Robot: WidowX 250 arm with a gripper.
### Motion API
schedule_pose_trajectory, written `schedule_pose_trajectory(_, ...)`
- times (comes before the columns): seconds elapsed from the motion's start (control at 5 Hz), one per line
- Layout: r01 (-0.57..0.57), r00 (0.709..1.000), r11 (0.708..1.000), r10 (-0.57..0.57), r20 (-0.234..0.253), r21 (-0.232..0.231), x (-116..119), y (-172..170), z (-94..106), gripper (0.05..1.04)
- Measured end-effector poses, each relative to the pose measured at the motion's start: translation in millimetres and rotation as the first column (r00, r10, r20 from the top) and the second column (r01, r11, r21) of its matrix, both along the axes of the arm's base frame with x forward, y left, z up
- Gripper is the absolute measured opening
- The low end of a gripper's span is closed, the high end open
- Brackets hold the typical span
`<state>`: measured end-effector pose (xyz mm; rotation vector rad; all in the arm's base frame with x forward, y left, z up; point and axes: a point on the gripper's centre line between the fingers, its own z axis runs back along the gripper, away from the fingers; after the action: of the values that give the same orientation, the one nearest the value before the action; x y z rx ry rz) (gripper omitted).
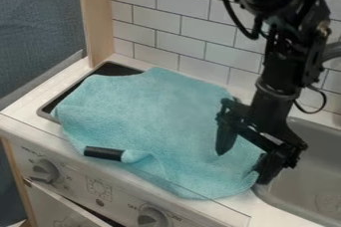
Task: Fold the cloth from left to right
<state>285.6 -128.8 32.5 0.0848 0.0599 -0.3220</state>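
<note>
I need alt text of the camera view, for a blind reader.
A teal cloth lies spread, slightly rumpled, over a toy stove, with the open black gripper at its right side, near a grey sink. A short black cylinder sits at the cloth's front edge.

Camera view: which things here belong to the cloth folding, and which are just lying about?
For the job:
teal cloth, spread out
gripper, open, at the cloth's right part

Just there:
black bar at the cloth's front edge
stove knob
sink at right
</note>
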Motion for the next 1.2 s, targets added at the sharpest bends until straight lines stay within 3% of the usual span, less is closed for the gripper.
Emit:
schedule_pose_trajectory(0.4,0.001,1.0,0.999,0.0,-0.015,0.053,12.3,-7.7,-23.8,0.999)
schedule_pose_trajectory(0.6,0.016,1.0,0.999,-0.016,-0.008,0.049,14.7,-8.6,-27.1,0.961)
schedule_pose_trajectory(1.0,0.014,1.0,0.999,-0.014,0.012,0.037,11.7,-14.6,-30.6,0.409)
schedule_pose_trajectory(1.2,0.015,1.0,1.0,-0.016,0.006,0.025,9.8,-15.9,-30.4,0.235)
